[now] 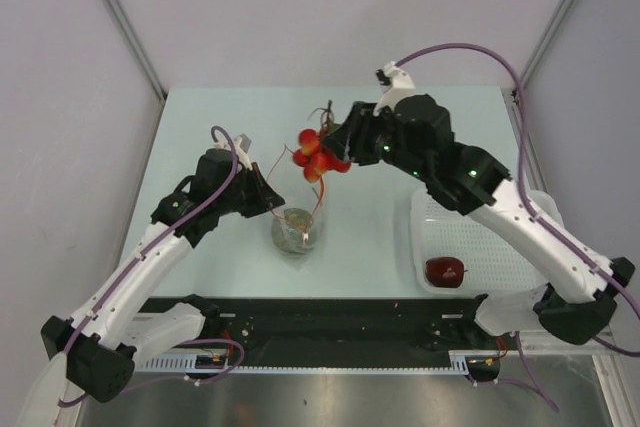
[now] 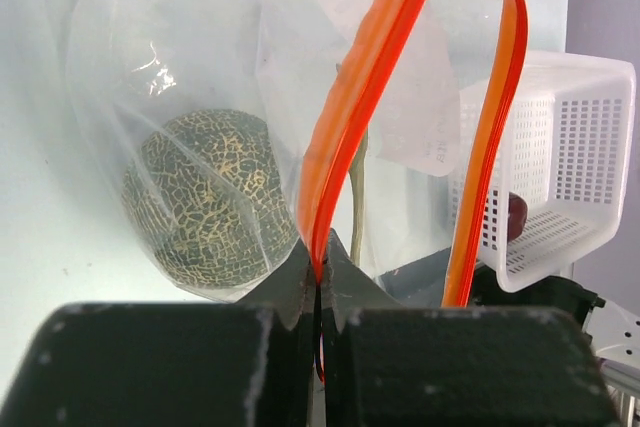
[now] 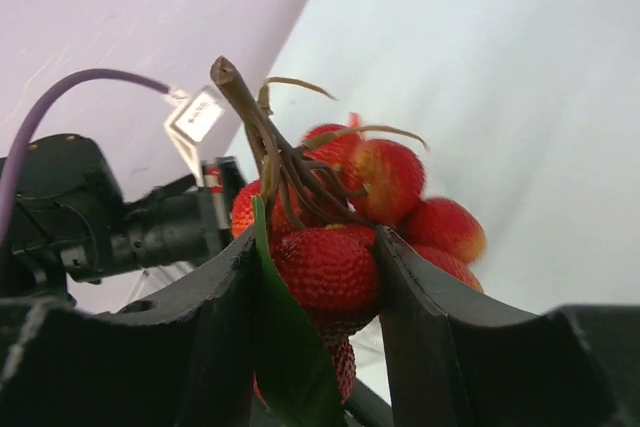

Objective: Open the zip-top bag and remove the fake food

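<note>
Near the middle of the pale bench (image 1: 200,117), a little toward its near edge, stands the small clear crinkly plastic zip-top bag (image 1: 297,217) (image 2: 200,67). Its mouth gapes, and the two red-orange zip strips (image 2: 370,97) are spread apart. A rounded green toy vegetable with a pale netted skin (image 1: 295,230) (image 2: 205,202) sits at the bottom of the bag.

The left pincer (image 1: 268,197) (image 2: 318,277) is closed tight on one zip strip on the bag's left side, holding the mouth up.

Just beyond the mouth, toward the far edge, the right pincer (image 1: 335,152) (image 3: 318,247) is clamped on a cluster of red-and-yellow toy berries with a brown stem (image 1: 318,155) (image 3: 340,247). The cluster is outside the bag.

At the near right corner rests a white mesh plastic basket (image 1: 500,247) (image 2: 590,137), with a dark red toy apple (image 1: 445,271) (image 2: 517,217) inside, against its near left corner.
</note>
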